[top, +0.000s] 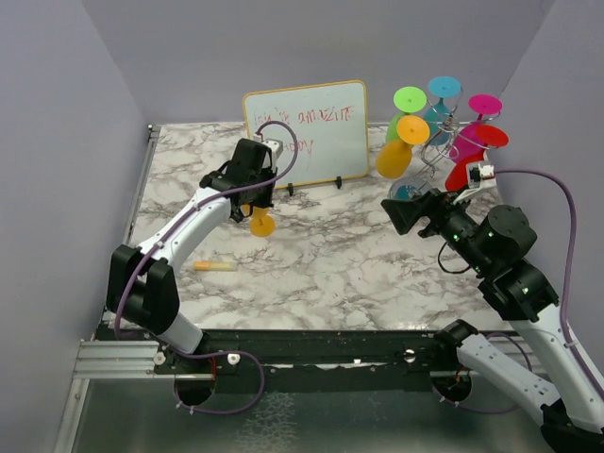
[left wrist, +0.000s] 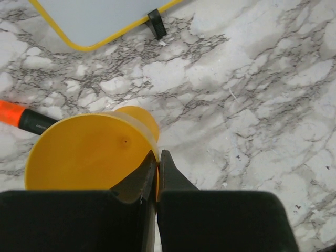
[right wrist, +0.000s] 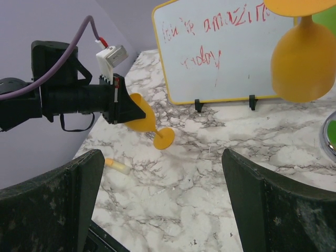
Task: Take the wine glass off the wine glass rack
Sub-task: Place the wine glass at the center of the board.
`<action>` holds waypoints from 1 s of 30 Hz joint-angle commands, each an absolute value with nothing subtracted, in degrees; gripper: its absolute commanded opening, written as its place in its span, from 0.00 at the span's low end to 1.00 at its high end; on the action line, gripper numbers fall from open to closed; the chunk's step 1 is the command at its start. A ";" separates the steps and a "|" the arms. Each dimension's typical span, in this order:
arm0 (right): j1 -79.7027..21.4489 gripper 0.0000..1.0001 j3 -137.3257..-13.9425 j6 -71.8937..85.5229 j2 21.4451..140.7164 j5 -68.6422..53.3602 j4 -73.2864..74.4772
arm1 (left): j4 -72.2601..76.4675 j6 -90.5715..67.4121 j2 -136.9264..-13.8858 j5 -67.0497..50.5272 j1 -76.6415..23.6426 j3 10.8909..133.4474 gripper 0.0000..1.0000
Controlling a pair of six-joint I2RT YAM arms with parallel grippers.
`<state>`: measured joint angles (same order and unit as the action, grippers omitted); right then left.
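Your left tool [left wrist: 158,160] is pinched together on the rim of a yellow-orange wine glass [left wrist: 86,152], with the thin wall of the bowl caught between its two fingers. The glass is off the wine glass rack [top: 440,151] and well away from it, over the bench [top: 330,255] in front of the whiteboard [top: 307,132]. It hangs tilted, its mouth toward the tool and its foot pointing down and away. You cannot tell from these views whether the foot touches the marble.

Your right tool [right wrist: 161,157] stands wide apart with nothing between its fingers. It is high over the bench, just in front of the rack. The rack sits at the far right corner and carries other coloured glasses upside down, an orange one [right wrist: 302,63] nearest your right wrist camera. A marker [top: 215,266] lies on the bench near the left arm.
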<state>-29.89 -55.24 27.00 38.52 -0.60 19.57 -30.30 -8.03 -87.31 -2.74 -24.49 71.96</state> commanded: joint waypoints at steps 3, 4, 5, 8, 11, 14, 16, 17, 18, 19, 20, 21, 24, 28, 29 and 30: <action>-29.79 1.00 -55.86 27.33 37.98 -0.21 20.44 | -37.91 -6.31 -91.96 10.88 -23.97 75.35 0.00; -29.79 1.00 -55.75 27.29 37.83 -0.22 20.44 | -38.13 -6.34 -92.01 12.21 -23.79 75.47 0.00; -29.79 1.00 -55.70 27.25 37.80 -0.18 20.45 | -38.14 -6.25 -92.02 12.99 -23.56 75.49 0.00; -29.79 1.00 -55.64 27.25 37.85 -0.21 20.55 | -38.15 -5.75 -91.94 13.10 -23.21 75.50 0.00; -29.80 1.00 -55.75 27.10 38.26 -0.22 20.37 | -38.71 -5.62 -92.17 14.08 -23.18 75.50 0.00; -29.79 1.00 -55.94 26.90 38.71 -0.26 20.37 | -38.81 -5.74 -91.76 11.65 -23.12 75.21 0.00; -29.77 1.00 -55.99 26.81 38.89 -0.59 20.28 | -38.76 -5.93 -91.44 9.82 -23.12 75.15 0.00; -29.84 1.00 -56.01 26.81 38.98 -0.79 20.27 | -38.76 -6.16 -91.49 9.73 -23.12 75.12 0.05; -29.80 1.00 -56.01 26.86 39.05 -0.91 20.22 | -38.76 -6.32 -91.47 9.88 -23.12 75.14 0.13; -29.80 1.00 -56.01 26.89 39.09 -0.96 20.16 | -38.76 -6.33 -91.49 10.00 -23.12 75.22 0.21; -29.80 1.00 -56.00 26.89 39.10 -1.04 20.13 | -38.76 -6.31 -91.49 10.02 -23.12 75.30 0.26; -29.79 1.00 -56.09 26.89 39.05 -1.09 20.19 | -38.80 -6.27 -91.56 9.90 -23.12 75.43 0.29; -29.80 1.00 -56.34 26.85 39.10 -0.84 20.54 | -38.85 -6.32 -91.32 9.82 -23.12 75.82 0.41; -29.80 1.00 -56.59 26.85 39.11 -0.87 21.05 | -38.85 -6.46 -90.35 10.27 -23.12 76.72 0.59; -29.79 1.00 -56.63 26.87 39.03 -0.94 21.08 | -38.92 -6.42 -90.04 10.24 -23.12 76.99 0.62; -29.79 1.00 -56.61 26.90 39.06 -1.02 21.03 | -39.04 -6.42 -89.62 10.20 -23.12 77.27 0.66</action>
